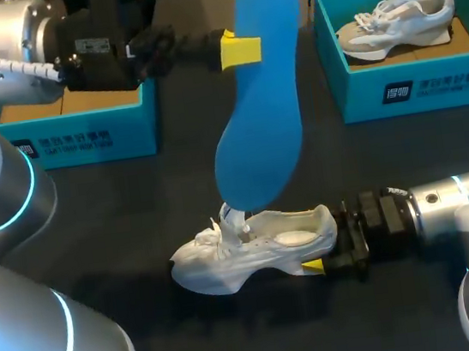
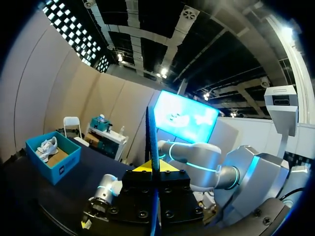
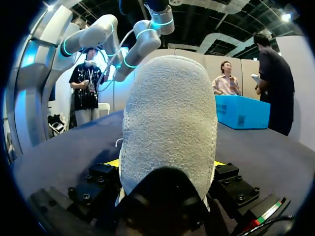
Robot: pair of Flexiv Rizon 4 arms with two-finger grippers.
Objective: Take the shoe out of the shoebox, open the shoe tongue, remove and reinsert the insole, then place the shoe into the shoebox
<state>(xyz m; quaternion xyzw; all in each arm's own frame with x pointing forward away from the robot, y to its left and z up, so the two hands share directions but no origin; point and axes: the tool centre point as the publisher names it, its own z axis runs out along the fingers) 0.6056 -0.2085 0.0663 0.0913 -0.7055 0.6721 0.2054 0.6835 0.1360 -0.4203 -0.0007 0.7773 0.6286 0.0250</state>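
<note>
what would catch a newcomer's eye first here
The big blue insole, held upright in mid-air above the table's middle by the left tool, its lower end dipping to the white shoe. That shoe lies on the table, gripped at the heel by the right tool. A teal shoebox at the far right holds a second shoe.

Quick count: two teal boxes, the upper-left shoebox [image 1: 82, 135] and the upper-right shoebox [image 1: 360, 81]. Two shoes too, a white shoe [image 1: 253, 251] at lower middle and a grey-white shoe [image 1: 396, 23] at upper right. Only one blue insole [image 1: 258, 94].
</note>
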